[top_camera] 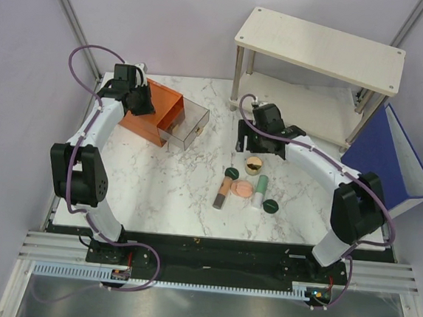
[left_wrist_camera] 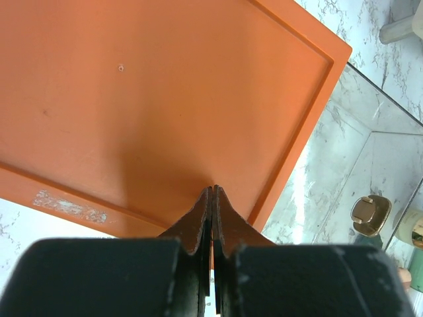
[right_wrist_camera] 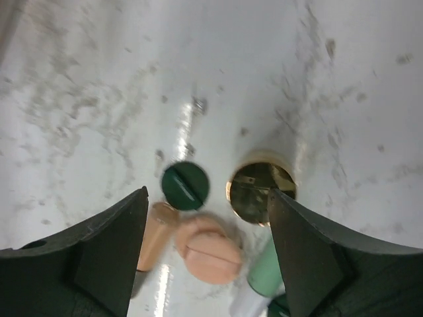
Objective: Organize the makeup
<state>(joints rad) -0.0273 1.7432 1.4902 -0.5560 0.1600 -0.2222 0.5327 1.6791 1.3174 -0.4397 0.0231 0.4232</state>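
The makeup lies in a cluster right of the table's middle: a tan-gold jar (top_camera: 254, 164), a dark green disc (top_camera: 232, 174), a peach-pink compact (top_camera: 243, 189), a mint-green tube (top_camera: 261, 189), a brown-pink stick (top_camera: 223, 192) and a second dark green disc (top_camera: 270, 206). My right gripper (top_camera: 261, 138) hovers open and empty just behind the jar. The right wrist view shows its gripper (right_wrist_camera: 207, 191) open above a disc (right_wrist_camera: 186, 185), the jar (right_wrist_camera: 260, 193), the compact (right_wrist_camera: 209, 248), the stick (right_wrist_camera: 156, 236) and the tube (right_wrist_camera: 268, 271). My left gripper (top_camera: 137, 100) (left_wrist_camera: 213, 189) is shut and empty over the orange box (left_wrist_camera: 165, 99).
The orange box (top_camera: 152, 112) stands at the back left with its clear drawer (top_camera: 188, 124) pulled out; a small tan-gold piece (left_wrist_camera: 370, 214) shows in the drawer. A white two-tier shelf (top_camera: 321, 49) stands at the back right, and a blue box (top_camera: 389, 163) stands at the right edge.
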